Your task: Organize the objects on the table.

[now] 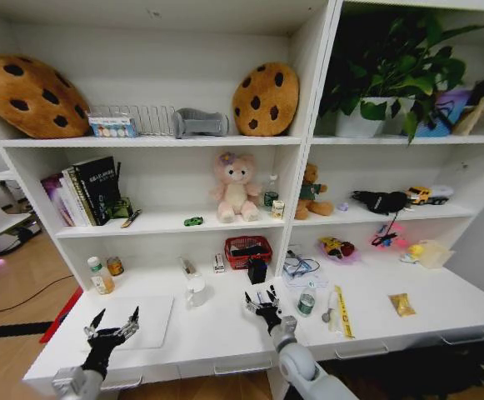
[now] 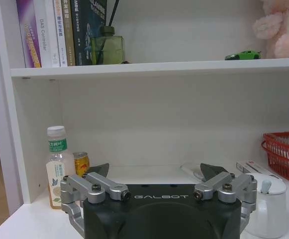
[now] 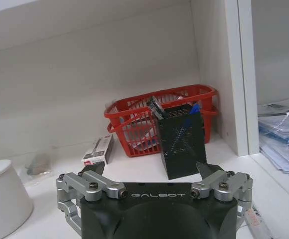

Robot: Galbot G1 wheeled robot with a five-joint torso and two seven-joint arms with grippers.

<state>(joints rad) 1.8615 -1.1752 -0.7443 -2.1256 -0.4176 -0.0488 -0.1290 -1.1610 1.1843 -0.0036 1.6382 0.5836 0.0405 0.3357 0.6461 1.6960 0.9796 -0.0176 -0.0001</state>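
Head view: both metal pincers, left [image 1: 113,324] and right [image 1: 261,301], spread open above the smooth white table [image 1: 217,333].

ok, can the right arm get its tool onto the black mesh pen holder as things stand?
Probably yes. The right tool is open, facing the black mesh pen holder with bare desk between them; the red basket sits close behind it.

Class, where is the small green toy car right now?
In the head view, the green toy car sits on the lower shelf, left of the pink plush bear.
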